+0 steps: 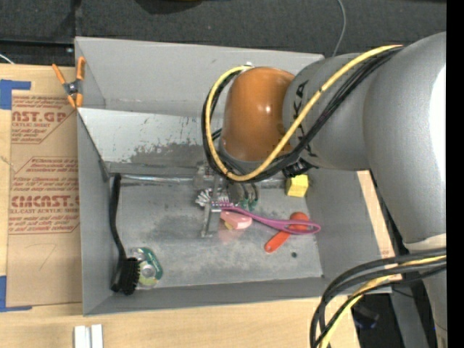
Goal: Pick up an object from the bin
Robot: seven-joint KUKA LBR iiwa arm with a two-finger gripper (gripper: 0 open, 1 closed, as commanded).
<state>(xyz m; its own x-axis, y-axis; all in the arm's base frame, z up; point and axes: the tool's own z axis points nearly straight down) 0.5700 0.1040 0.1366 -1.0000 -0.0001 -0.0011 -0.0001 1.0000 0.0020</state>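
- Gripper (214, 207) sits low over mid-floor of the bin (138, 125); spread or pressed together, I cannot tell.
- Pink disc (237, 221) lies just right of it.
- Purple loop (284, 226) and orange stick (281, 236) lie right of the disc, yellow block (297, 187) up-right.
- Bare floor lies left of the disc; brush (119, 246) is along the left wall.

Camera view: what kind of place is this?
Probably a robotics lab test station: a large robot arm reaches into a grey metal bin holding loose odds and ends, such as a black brush and a yellow block.
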